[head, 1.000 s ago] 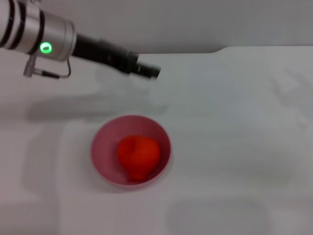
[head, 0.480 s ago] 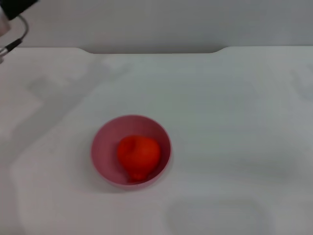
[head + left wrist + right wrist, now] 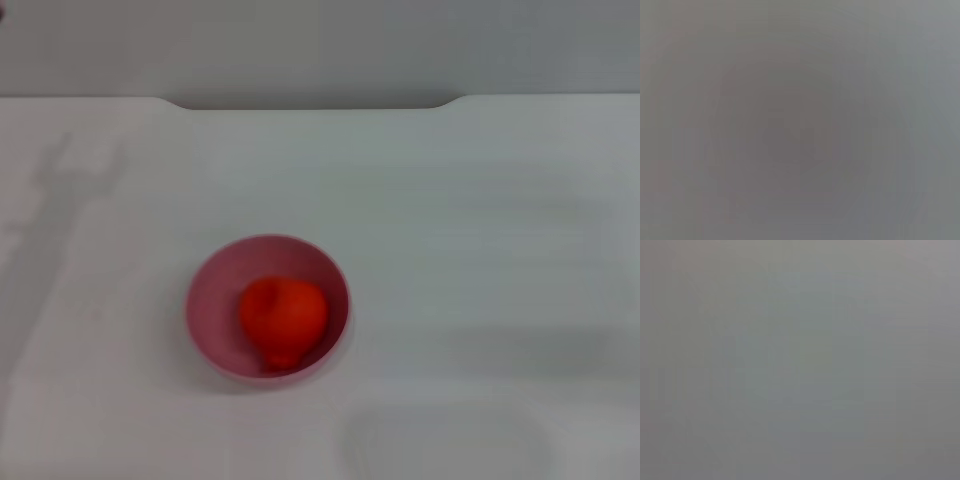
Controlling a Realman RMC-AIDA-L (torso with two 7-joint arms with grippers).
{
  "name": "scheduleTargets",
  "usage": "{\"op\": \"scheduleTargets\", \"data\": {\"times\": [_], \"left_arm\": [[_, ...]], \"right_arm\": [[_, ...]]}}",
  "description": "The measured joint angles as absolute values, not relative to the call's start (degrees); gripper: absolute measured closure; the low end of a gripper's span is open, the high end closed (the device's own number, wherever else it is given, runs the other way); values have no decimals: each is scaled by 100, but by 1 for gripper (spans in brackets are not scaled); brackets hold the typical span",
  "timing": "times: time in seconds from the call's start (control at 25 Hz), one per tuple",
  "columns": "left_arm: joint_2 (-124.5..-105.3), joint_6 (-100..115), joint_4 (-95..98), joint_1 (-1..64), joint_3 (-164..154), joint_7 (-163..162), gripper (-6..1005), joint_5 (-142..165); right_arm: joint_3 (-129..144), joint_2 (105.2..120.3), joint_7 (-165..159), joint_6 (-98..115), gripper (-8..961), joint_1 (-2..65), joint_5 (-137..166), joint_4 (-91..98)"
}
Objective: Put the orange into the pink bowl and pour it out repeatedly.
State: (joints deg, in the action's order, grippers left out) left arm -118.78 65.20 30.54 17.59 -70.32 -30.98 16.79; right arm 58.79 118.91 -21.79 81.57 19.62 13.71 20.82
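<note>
white desk: bare apart from the bowl. pink bowl: upright, about 7 o'clock of desk centre. orange: resting inside the bowl. left hand: open. right hand: not in view, state cannot be told. next pour: grip the rim, tip slowly. wrist views show only blank grey; head view alone shows the bowl.
</note>
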Motion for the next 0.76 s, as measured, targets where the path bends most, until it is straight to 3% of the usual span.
{"op": "scheduleTargets", "data": {"times": [0.76], "left_arm": [[-11849, 6923, 2170, 1628, -7138, -1973, 194, 483]], "right_arm": [[5871, 11883, -1756, 8043, 401, 2097, 868, 1699]]}}
